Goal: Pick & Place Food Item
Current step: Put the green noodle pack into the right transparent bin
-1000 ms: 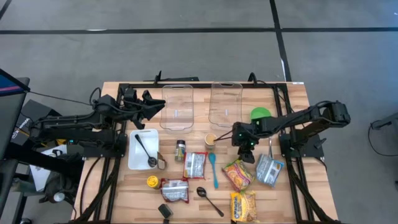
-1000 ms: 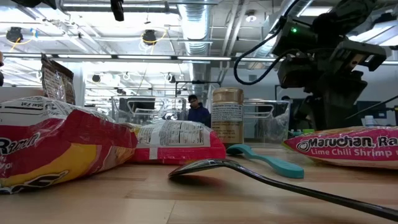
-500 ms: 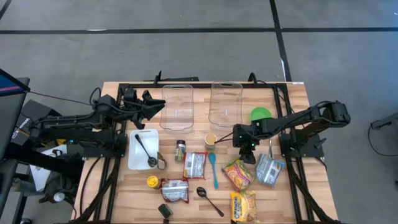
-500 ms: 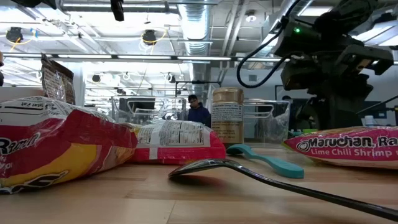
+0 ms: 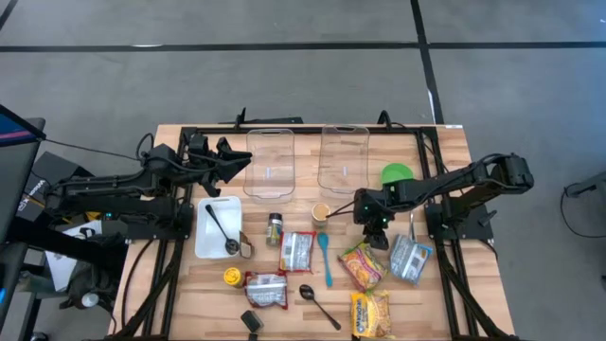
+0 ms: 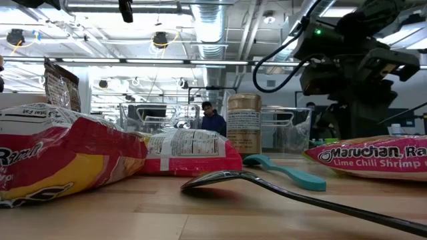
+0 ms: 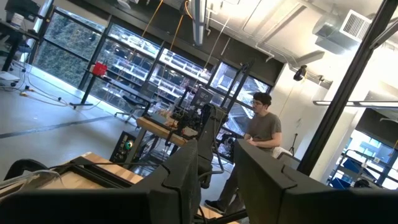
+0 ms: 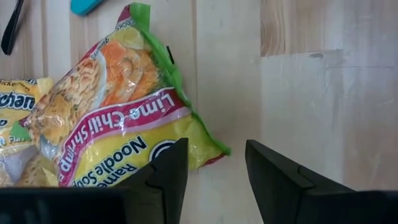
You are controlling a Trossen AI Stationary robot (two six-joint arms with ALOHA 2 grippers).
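A lime chili shrimp ramen packet (image 5: 363, 265) lies flat on the wooden table; it also shows in the right wrist view (image 8: 118, 124) and the low view (image 6: 373, 157). My right gripper (image 5: 376, 237) is open and points down just beyond the packet's far right corner, its fingers (image 8: 168, 174) over the packet's edge and bare wood, touching nothing. My left gripper (image 5: 241, 156) is open and empty, held level at the far left beside a clear container (image 5: 270, 161). In its wrist view (image 7: 216, 180) the room beyond and a corner of the table show.
Two clear containers (image 5: 343, 156) stand at the back, with a green lid (image 5: 398, 174) and a small cup (image 5: 321, 212) nearby. A spice jar (image 5: 274, 227), teal spoon (image 5: 324, 258), red packets (image 5: 297, 251), a yellow ramen packet (image 5: 370, 313), a grey-blue packet (image 5: 410, 258) and a white tray (image 5: 202, 248) crowd the middle.
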